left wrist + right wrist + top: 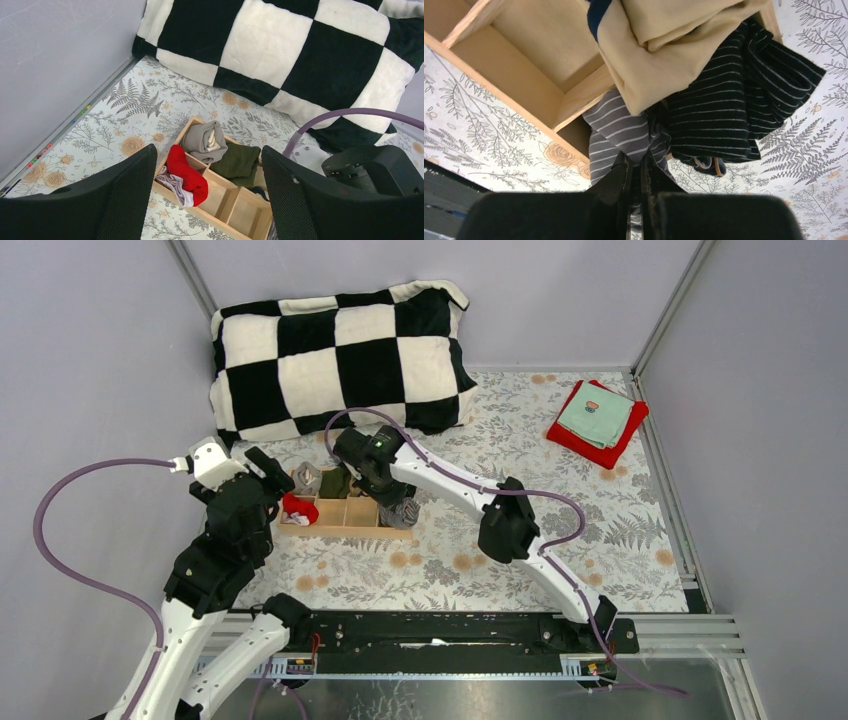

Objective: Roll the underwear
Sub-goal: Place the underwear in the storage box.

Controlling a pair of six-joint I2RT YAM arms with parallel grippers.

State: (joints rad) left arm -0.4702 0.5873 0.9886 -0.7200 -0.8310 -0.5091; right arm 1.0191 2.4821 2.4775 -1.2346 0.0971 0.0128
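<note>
I see the grey striped cloth boxer shorts [616,132] bunched at the wooden box [539,65] corner, pinched by my right claw [636,162]. The black pinstriped cloth boxer shorts [734,105] lie crumpled against them, spilling onto the worktop [794,165].

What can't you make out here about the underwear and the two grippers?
1. Right wrist view: a tan cloth covers the tops of the black pinstriped underwear and the grey striped underwear in the right gripper; how rolled they are is unclear.
2. Top view: the right arm hides that gripper and most of both garments.
3. Left wrist view: the left gripper's right finger blocks most of both garments.
</note>
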